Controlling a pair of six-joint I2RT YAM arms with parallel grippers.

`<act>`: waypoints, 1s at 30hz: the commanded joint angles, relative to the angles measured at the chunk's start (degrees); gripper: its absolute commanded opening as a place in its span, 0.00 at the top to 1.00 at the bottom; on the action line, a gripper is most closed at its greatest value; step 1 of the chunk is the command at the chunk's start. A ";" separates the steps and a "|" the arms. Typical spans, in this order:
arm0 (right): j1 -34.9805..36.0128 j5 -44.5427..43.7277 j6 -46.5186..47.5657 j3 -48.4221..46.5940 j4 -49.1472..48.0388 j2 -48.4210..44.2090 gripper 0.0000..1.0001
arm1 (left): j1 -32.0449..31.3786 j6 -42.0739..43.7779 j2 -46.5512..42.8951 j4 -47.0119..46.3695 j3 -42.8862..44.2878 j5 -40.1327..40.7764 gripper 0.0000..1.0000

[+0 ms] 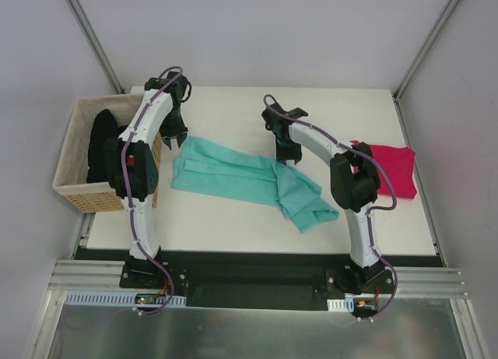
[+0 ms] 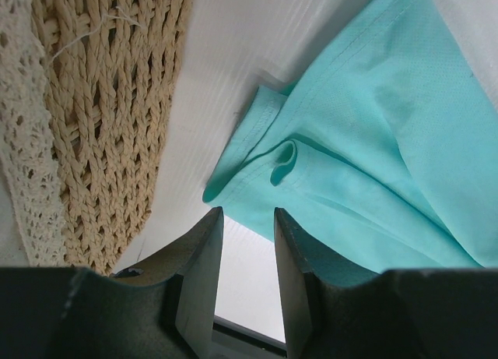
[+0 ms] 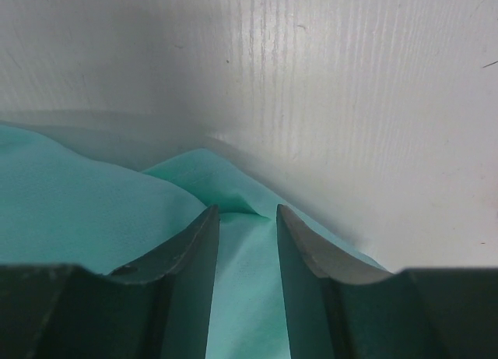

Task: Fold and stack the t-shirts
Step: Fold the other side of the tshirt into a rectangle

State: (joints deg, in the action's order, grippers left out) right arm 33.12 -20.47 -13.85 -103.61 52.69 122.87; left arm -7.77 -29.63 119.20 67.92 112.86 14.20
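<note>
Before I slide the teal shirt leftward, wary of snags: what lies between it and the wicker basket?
Only a bare strip of white table, per the left wrist view; the left gripper hovers over it.

left gripper (image 2: 247, 215): fingers parted, white table (image 2: 233, 55) showing between | teal t-shirt (image 2: 373, 141): right, hem curled into a loop (corner just beside one fingertip, possibly touching) | wicker basket (image 2: 117, 102): left, lace-edged

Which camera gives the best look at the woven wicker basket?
The top external view: it shows the whole woven wicker basket, with dark clothing inside. The left wrist view shows only a close patch of its side; the right wrist view shows none of it.
</note>
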 commanded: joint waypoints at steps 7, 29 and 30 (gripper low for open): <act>0.63 1.66 0.22 0.17 -0.48 1.32 0.61 | 0.39 -1.22 -1.69 1.34 -1.15 2.24 0.67; -2.89 5.00 -0.39 6.32 -4.78 0.88 0.72 | 0.39 -1.84 0.86 2.13 0.96 1.62 0.68; -2.89 5.17 -0.48 6.23 -4.79 0.97 0.78 | 0.30 -1.92 0.95 2.13 0.96 1.54 0.68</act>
State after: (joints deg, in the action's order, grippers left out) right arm 30.39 -16.19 -14.00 -97.89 48.23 124.57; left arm -7.77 -30.52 119.37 67.96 111.92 15.31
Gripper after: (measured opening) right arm 0.296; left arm 0.319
